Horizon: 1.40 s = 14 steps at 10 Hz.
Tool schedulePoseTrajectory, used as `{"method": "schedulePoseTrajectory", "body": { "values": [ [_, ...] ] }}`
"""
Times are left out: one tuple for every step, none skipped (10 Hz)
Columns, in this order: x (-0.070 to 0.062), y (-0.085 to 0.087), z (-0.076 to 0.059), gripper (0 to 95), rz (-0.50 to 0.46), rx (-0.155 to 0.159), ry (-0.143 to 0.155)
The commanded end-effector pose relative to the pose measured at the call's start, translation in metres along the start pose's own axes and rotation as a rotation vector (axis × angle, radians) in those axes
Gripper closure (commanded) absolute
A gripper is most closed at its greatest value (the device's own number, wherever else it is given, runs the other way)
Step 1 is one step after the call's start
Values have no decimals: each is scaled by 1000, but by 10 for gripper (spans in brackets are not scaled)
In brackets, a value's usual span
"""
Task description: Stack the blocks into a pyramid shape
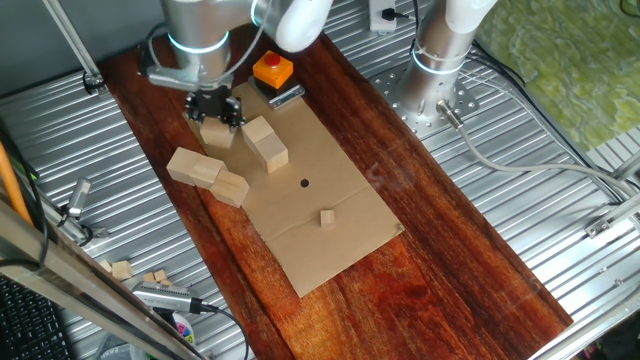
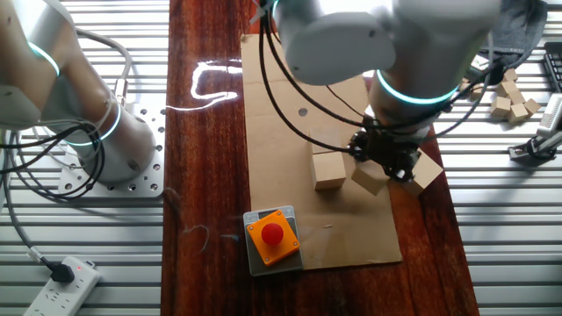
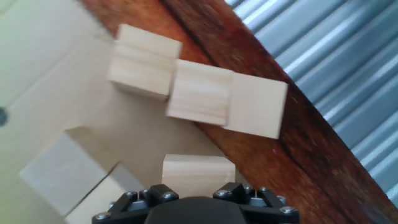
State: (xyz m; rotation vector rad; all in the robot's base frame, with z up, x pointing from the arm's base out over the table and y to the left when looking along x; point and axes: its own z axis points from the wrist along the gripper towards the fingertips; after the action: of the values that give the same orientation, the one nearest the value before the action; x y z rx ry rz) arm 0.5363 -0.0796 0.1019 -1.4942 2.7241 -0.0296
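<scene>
My gripper (image 1: 214, 112) hangs over the far left edge of the cardboard, with a pale wooden block (image 1: 215, 133) right under its dark fingers. In the hand view that block (image 3: 198, 174) sits centred between the jaws, its near end hidden by the gripper body, and the gripper is closed on it, holding it up. From the other side the same block (image 2: 371, 179) appears tilted. Three blocks (image 3: 199, 92) lie touching in a row just ahead. Two more blocks (image 1: 266, 142) lie together to the right of the gripper.
An orange box with a red button (image 1: 272, 70) stands behind the gripper. A tiny wooden cube (image 1: 327, 217) lies on the cardboard sheet (image 1: 330, 240) near its front. Ribbed metal borders the wooden board on both sides. A second robot base (image 1: 440, 70) stands at the back right.
</scene>
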Motion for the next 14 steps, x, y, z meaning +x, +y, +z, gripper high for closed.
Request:
{"method": "schedulePoseTrajectory", "body": {
  "values": [
    [-15,22,-4,950,-27,-33,-26],
    [-20,24,-3,950,-33,-34,-20],
    [-22,24,-4,950,-30,-40,-18],
    [-24,24,-5,950,-36,-34,-5],
    [-24,24,-4,950,-37,-34,1],
    [-24,24,-4,950,-30,-36,-1],
    [-24,24,-4,950,-26,-34,2],
    [-24,24,-4,950,-23,-31,7],
    [-24,24,-4,950,-26,-30,10],
    [-23,24,-5,950,-23,-33,8],
    [-23,24,-5,950,-18,-33,9],
    [-23,24,-5,950,5,-34,13],
    [-23,24,-5,950,-1,-42,8],
    [-23,24,-5,950,-16,-82,-1]
  ]
}}
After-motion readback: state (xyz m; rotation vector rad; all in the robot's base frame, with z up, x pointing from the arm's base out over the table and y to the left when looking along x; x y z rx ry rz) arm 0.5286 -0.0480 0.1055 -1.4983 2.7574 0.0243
